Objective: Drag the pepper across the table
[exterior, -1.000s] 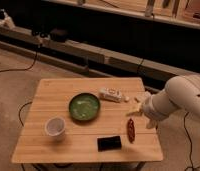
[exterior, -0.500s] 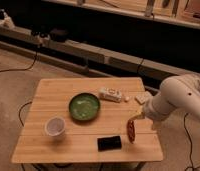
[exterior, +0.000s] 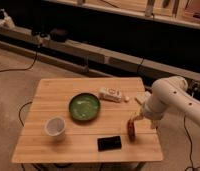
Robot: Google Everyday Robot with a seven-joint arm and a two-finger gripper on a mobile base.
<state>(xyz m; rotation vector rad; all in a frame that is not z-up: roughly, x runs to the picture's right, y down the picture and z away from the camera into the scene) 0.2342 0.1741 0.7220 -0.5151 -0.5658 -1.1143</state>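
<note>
A square light wooden bench (exterior: 53, 95) with visible plank grain stands on a carpeted floor, seen from above and in front. A small, slim, dark red pepper (exterior: 131, 132) sits on the right front part of the bench, close to the right edge and just right of a black rectangular block (exterior: 109, 143) that lies near the front edge. The pepper's long axis runs almost straight from front to back, with the near end pointing toward the front edge and the far end leaning very slightly left. A bulky white robot arm (exterior: 168, 97) reaches in from the right side and bends down over the bench. Its gripper (exterior: 135, 120) is at the pepper's far end, right over it; the jaws are partly open, not closed on the pepper. A green bowl (exterior: 84, 106) sits near the middle of the bench, well left of the pepper. A white cup (exterior: 55, 126) stands to the front left of the bowl. A white packet (exterior: 111, 94) lies behind the bowl, toward the back right.
</note>
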